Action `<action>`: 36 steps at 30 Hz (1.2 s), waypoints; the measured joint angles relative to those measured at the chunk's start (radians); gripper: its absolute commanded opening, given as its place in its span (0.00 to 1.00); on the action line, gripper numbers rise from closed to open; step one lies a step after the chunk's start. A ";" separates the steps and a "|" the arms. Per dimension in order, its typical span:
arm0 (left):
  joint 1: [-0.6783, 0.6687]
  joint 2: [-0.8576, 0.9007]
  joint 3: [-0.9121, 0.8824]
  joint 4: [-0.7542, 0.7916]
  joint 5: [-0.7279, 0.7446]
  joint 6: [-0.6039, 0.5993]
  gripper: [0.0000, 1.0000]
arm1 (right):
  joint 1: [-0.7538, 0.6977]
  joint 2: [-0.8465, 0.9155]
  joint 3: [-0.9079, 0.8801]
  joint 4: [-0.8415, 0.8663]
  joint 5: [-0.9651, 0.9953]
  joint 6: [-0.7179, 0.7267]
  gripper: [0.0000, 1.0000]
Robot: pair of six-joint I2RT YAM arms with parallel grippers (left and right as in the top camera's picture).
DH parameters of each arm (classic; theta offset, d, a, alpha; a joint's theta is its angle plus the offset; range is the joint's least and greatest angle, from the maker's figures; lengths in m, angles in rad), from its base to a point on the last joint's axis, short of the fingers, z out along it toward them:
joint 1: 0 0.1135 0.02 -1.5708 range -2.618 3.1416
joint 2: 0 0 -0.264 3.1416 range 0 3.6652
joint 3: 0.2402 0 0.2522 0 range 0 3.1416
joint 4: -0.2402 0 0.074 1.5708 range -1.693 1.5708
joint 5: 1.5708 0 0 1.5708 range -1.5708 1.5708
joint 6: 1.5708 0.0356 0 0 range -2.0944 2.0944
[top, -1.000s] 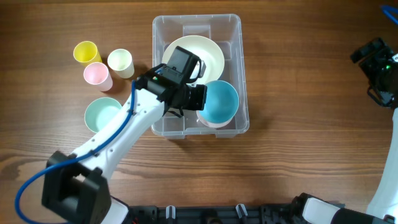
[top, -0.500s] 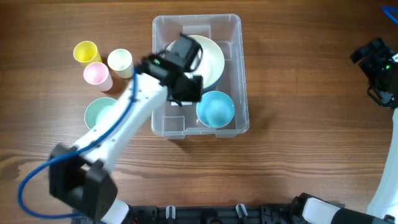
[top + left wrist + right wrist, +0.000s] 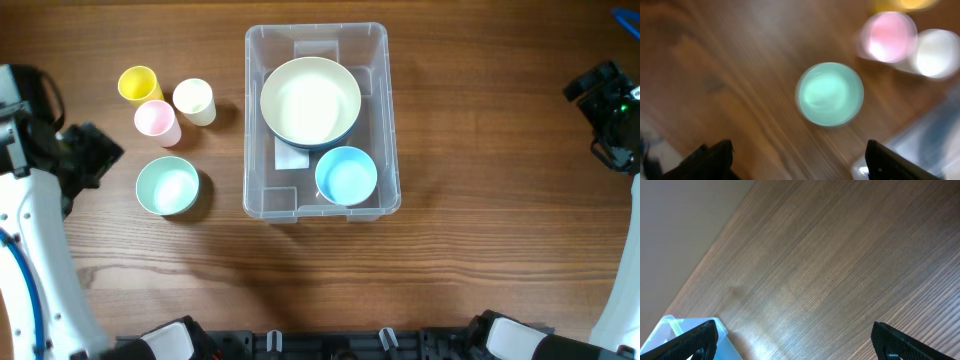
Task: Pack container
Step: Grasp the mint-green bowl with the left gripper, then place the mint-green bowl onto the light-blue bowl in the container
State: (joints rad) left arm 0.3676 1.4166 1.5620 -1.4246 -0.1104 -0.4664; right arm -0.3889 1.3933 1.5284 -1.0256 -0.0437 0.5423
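Observation:
The container (image 3: pixel 381 60) is a clear plastic bin at the table's middle. Inside it a large cream bowl (image 3: pixel 310 100) lies toward the back and a small blue bowl (image 3: pixel 346 175) sits at the front right. My left gripper (image 3: pixel 95 155) hangs at the far left, well away from the bin. In the blurred left wrist view it (image 3: pixel 799 160) is open and empty above bare wood, with a mint bowl (image 3: pixel 830 93) ahead of it. My right gripper (image 3: pixel 795 340) is open and empty at the far right edge (image 3: pixel 600 90), and a corner of the container (image 3: pixel 675 325) shows by its left finger.
Left of the bin stand a yellow cup (image 3: pixel 138 84), a pink cup (image 3: pixel 155 120), a cream cup (image 3: pixel 193 100) and the mint bowl (image 3: pixel 167 186). The pink cup (image 3: pixel 888 35) and the cream cup (image 3: pixel 936 52) also appear in the left wrist view.
My left gripper opened and let go of the blue bowl, which now rests in the bin's front right. The left arm swung out of the bin to the far left. The right arm stayed still.

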 measured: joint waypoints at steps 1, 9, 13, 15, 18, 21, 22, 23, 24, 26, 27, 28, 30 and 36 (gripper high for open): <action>0.035 0.007 -0.045 0.039 0.015 0.002 0.83 | 0.000 0.000 0.000 0.000 0.000 0.000 1.00; 0.120 0.159 -0.461 0.434 0.160 0.035 0.67 | 0.000 0.000 0.000 0.000 0.000 0.000 1.00; 0.118 0.253 -0.537 0.544 0.195 0.051 0.47 | 0.000 0.000 0.000 0.000 0.000 0.000 1.00; 0.118 0.290 -0.538 0.572 0.203 0.060 0.32 | 0.000 0.000 0.000 0.000 0.000 0.000 1.00; 0.116 0.323 -0.538 0.592 0.210 0.065 0.06 | 0.000 0.000 0.000 0.000 0.000 0.000 1.00; 0.106 0.343 -0.538 0.587 0.217 0.066 0.04 | 0.000 0.000 0.000 0.000 0.000 0.000 1.00; 0.105 0.341 -0.537 0.577 0.221 0.065 0.04 | 0.000 0.000 0.000 0.000 0.000 0.000 1.00; 0.105 0.338 -0.536 0.557 0.225 0.065 0.04 | 0.000 0.000 0.000 0.000 0.000 0.000 1.00; 0.106 0.329 -0.534 0.525 0.225 0.065 0.04 | 0.000 0.000 0.000 0.000 0.000 0.000 1.00; 0.101 0.275 -0.523 0.414 0.224 0.064 0.04 | 0.000 0.000 0.000 0.000 0.000 0.000 1.00; 0.093 0.223 -0.488 0.330 0.224 0.065 0.04 | 0.000 0.000 0.000 0.000 0.000 0.000 1.00; 0.080 0.164 -0.449 0.284 0.225 0.065 0.04 | 0.000 0.000 0.000 -0.001 0.000 0.000 1.00; 0.035 0.035 -0.342 0.209 0.240 0.070 0.04 | 0.000 0.000 0.000 0.000 0.000 0.000 1.00; -0.380 -0.254 -0.137 0.331 0.316 0.099 0.04 | 0.000 0.000 0.000 0.000 0.000 0.000 1.00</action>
State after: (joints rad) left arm -0.0128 1.1622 1.4250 -1.0939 0.2058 -0.3676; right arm -0.3889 1.3933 1.5284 -1.0260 -0.0437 0.5423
